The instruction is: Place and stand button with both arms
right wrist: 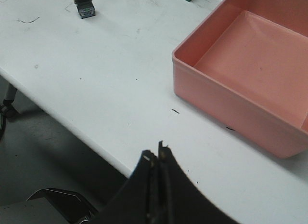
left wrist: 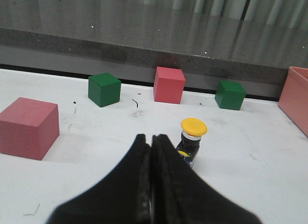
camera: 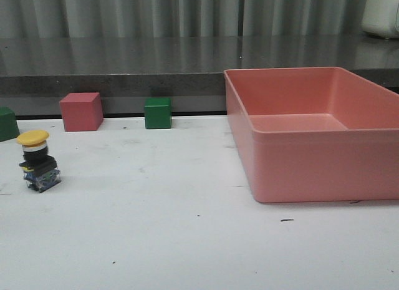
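The button (camera: 37, 160) stands upright on the white table at the left, yellow cap on top, black base with blue terminals below. The left wrist view shows the button (left wrist: 191, 139) just beyond and beside my left gripper (left wrist: 151, 137), which is shut with nothing between its fingers. My right gripper (right wrist: 156, 151) is shut and empty too, hovering over the table's near edge, far from the button (right wrist: 83, 3). Neither gripper appears in the front view.
A large pink bin (camera: 315, 131) fills the right side of the table. A pink cube (camera: 81, 111) and a green cube (camera: 158, 113) stand along the back edge, another green block (camera: 7, 123) at far left. A bigger pink cube (left wrist: 28, 127) sits near my left gripper.
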You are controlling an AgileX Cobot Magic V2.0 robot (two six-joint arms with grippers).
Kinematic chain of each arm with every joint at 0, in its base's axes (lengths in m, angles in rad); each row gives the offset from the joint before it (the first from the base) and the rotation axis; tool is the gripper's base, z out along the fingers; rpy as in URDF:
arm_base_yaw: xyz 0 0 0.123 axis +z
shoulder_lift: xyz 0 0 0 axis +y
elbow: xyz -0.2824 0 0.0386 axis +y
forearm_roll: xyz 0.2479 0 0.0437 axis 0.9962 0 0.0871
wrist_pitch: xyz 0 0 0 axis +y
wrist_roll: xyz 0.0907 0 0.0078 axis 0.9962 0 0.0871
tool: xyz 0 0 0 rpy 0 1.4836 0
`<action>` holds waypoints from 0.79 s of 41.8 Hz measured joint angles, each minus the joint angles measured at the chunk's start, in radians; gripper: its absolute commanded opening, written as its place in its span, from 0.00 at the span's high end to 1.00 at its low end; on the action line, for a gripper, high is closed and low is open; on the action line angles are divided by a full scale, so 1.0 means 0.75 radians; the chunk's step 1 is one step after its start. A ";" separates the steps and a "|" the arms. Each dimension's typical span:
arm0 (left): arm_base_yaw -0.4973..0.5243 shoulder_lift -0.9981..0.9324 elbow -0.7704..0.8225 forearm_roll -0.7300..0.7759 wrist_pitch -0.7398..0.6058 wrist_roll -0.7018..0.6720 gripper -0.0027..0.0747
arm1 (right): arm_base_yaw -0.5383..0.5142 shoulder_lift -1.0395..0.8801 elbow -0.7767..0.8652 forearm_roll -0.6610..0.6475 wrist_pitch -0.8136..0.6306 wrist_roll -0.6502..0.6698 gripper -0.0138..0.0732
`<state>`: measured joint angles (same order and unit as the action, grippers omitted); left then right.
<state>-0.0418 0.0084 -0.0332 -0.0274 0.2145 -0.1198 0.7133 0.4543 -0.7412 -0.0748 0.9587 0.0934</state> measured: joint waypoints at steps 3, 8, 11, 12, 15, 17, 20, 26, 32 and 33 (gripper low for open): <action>0.005 -0.016 0.054 0.000 -0.078 0.000 0.99 | 0.000 0.000 0.000 0.000 0.000 0.000 0.92; 0.005 -0.016 0.057 0.003 -0.151 0.000 0.99 | 0.000 0.000 0.000 0.000 0.000 0.000 0.92; 0.005 -0.016 0.057 0.017 -0.173 0.000 0.99 | 0.000 0.000 0.000 0.000 0.000 0.000 0.92; 0.005 -0.016 0.057 0.022 -0.175 0.000 0.99 | 0.000 0.000 0.000 0.000 0.000 0.000 0.92; 0.005 -0.016 0.057 0.037 -0.179 0.000 0.99 | 0.000 0.000 0.000 0.000 0.000 0.000 0.92; 0.005 -0.016 0.057 0.037 -0.179 0.000 0.99 | 0.000 0.000 0.000 0.000 0.000 0.000 0.92; 0.005 -0.016 0.057 0.048 -0.179 0.000 0.99 | 0.000 0.000 0.000 0.000 0.000 0.000 0.92; 0.005 -0.016 0.057 0.054 -0.179 0.000 0.99 | 0.000 0.000 0.000 0.000 0.000 0.000 0.92; 0.005 -0.016 0.057 0.054 -0.179 0.000 0.99 | 0.000 0.000 0.000 0.000 0.000 0.000 0.92; 0.005 -0.016 0.057 0.054 -0.179 0.000 0.99 | 0.000 0.000 0.000 0.000 0.000 0.000 0.92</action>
<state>-0.0380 -0.0035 0.0095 0.0132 0.0805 -0.1198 0.7133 0.4543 -0.7412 -0.0748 0.9587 0.0934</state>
